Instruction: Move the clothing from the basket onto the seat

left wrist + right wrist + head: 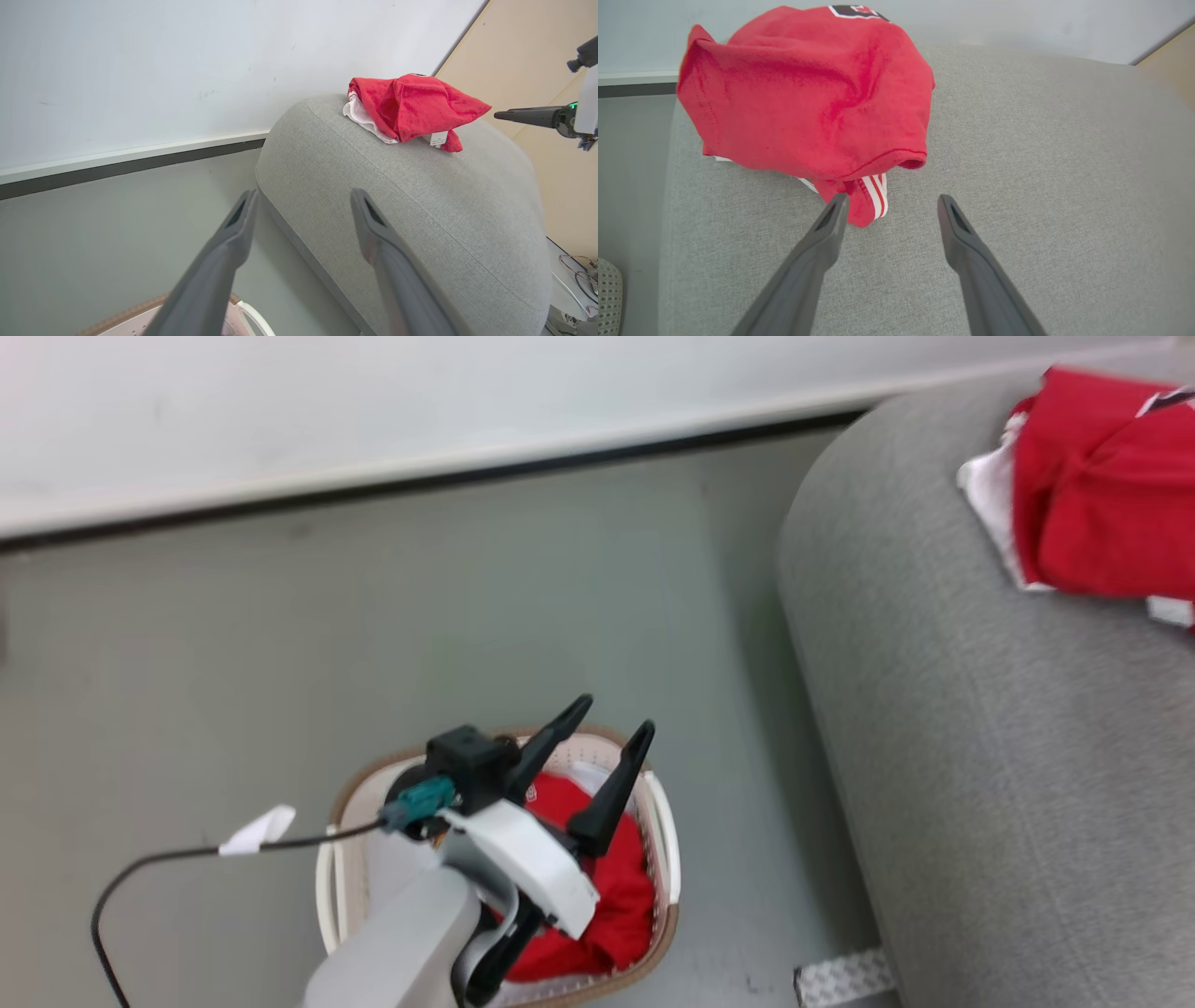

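One garment (808,93) on seat (1041,186), other garment (616,887) in basket (667,845), left end effector (614,714) wide, right end effector (893,199) wide

A cream-white perforated plastic laundry basket (666,831) sits half covered by the left gripper (614,715) and its pale forearm (401,933), cropped at the bottom edge. A crumpled red garment (1092,504) on the grey woven seat (980,756) runs off frame; its black-and-white lettering (854,10) is cropped, unreadable.
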### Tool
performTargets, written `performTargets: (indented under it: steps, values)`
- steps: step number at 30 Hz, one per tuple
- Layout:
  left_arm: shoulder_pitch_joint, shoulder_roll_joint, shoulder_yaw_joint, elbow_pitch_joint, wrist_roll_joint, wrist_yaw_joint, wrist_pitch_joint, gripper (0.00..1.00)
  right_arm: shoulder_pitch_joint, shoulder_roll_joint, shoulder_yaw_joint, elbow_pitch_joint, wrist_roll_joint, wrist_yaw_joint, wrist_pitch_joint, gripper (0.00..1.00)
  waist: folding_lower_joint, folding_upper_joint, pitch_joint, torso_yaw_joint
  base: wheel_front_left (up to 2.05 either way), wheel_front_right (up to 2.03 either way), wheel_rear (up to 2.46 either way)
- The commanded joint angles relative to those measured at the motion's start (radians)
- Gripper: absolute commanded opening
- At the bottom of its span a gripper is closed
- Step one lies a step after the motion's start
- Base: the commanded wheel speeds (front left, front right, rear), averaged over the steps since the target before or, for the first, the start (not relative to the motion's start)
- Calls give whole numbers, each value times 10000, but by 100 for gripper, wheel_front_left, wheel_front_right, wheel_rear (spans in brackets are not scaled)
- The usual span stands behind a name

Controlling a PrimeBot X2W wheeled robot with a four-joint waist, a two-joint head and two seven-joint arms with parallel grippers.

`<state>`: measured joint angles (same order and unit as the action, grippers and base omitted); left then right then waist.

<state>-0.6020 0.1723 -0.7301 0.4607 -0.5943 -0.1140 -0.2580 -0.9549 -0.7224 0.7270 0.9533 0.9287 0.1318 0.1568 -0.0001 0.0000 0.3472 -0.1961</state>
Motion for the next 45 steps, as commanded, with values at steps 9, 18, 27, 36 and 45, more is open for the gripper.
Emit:
performTargets:
  steps: [9,18,27,36,45]
  values:
    - [1235,79,879,-46,-521,309,-68,100,788,-311,705,-1690,571,-22,-846,100,1,0,-2474,16,0,0,0]
    - [2238,464,2177,-542,-444,738,-67,100,1494,-251,915,-3440,702,-22,-2269,100,1,0,-3373,569,0,0,0]
    - [3072,643,3292,-1036,327,1257,-67,100,2793,497,-336,-4019,-357,-22,-4077,100,1,0,-3572,1050,0,0,0]
    - [4040,278,4755,-1774,1388,1396,-67,100,5330,2386,-3620,-5742,-2931,-22,-4217,100,1,0,-3526,1268,0,0,0]
    - [5019,-660,6774,-2642,2786,786,-67,100,8092,4649,-6037,-7718,-4860,-22,-4222,100,1,0,-3367,1193,0,0,0]
